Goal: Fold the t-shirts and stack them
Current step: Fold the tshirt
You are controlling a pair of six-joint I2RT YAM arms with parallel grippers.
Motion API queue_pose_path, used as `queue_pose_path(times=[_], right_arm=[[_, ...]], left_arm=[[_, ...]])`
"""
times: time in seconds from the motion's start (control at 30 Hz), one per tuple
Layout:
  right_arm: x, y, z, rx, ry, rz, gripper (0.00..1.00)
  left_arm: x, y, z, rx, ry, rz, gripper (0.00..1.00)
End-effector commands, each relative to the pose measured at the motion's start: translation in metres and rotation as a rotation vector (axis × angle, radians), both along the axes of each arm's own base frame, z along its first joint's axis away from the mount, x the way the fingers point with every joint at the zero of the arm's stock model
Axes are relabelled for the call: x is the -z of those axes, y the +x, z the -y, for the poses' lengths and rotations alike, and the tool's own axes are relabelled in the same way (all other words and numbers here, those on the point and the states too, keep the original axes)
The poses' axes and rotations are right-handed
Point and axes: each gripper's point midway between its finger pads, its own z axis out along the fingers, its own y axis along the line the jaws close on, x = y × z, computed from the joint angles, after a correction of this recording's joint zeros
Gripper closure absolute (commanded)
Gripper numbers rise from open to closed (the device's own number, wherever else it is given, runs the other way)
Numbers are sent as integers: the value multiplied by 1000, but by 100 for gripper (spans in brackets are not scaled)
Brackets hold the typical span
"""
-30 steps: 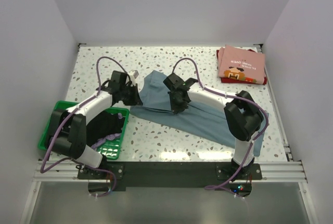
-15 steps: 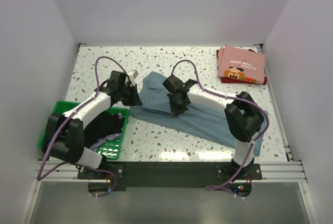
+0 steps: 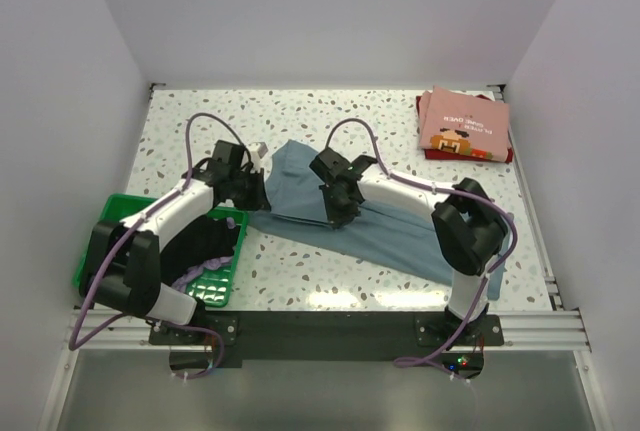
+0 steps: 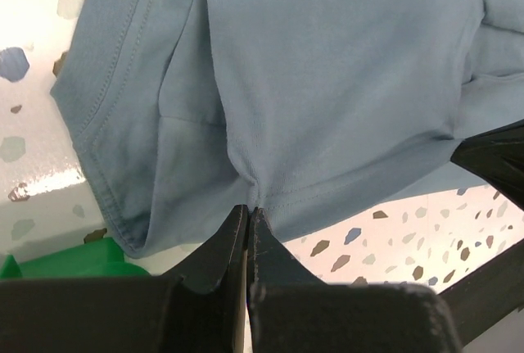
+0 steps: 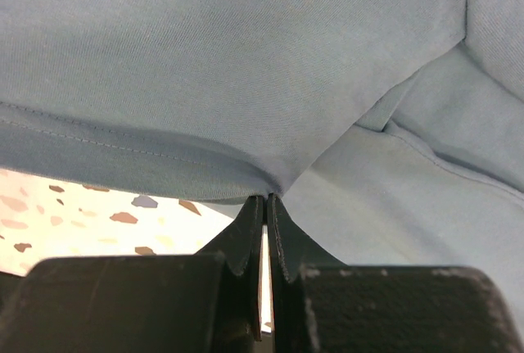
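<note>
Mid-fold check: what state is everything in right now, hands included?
grey-blue t-shirt: partly folded, pinched at two spots.
left hand: shut on grey-blue t-shirt.
right hand: shut on grey-blue t-shirt.
pink t-shirt: folded, atop dark red t-shirt.
dark red t-shirt: folded, bottom of stack.
black t-shirt: crumpled in green basket.
lavender t-shirt: crumpled there too.

Free passage lies along the bare far strip of the desk (image 3: 300, 111) and its near middle edge, while the grey-blue shirt (image 3: 400, 236) sprawls across the centre, the green basket (image 3: 218, 286) blocks the near left, the folded stack (image 3: 463, 123) fills the far right corner, and walls (image 3: 60, 101) seemingly close three sides.
</note>
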Motion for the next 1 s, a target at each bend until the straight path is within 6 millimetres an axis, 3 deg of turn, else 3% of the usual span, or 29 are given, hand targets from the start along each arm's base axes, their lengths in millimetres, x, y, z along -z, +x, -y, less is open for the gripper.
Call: queue_pose_path(times=[0.0, 0.17, 0.27, 0.3, 0.4, 0.47, 0.5, 0.63, 0.83, 0.97], right_arm=[[-12, -8, 5, -34, -39, 8, 100], [-8, -18, 1, -68, -55, -11, 99], [-12, -26, 1, -96, -64, -25, 74], [-16, -27, 1, -104, -59, -24, 71], [-33, -30, 3, -111, -47, -6, 62], [-43, -27, 7, -107, -54, 18, 57], [-52, -23, 12, -101, -67, 45, 52], [-61, -11, 27, -46, -59, 87, 48], [-50, 28, 67, 122, 10, 118, 49], [-36, 51, 93, 193, 16, 135, 49]], left_arm=[[2, -9, -10, 20, 51, 2, 100], [2, -22, -6, 71, 29, -25, 79], [-7, -28, -3, 96, 9, -31, 59], [-11, -28, -2, 101, 6, -27, 51], [-28, -23, 2, 107, -14, -10, 43], [-40, -13, 7, 95, -32, 9, 42], [-39, -10, 8, 88, -35, 3, 42], [-39, 10, 18, 54, -64, -9, 42], [-41, 47, 52, 40, -218, -37, 41], [-21, 61, 71, 19, -302, -105, 42]])
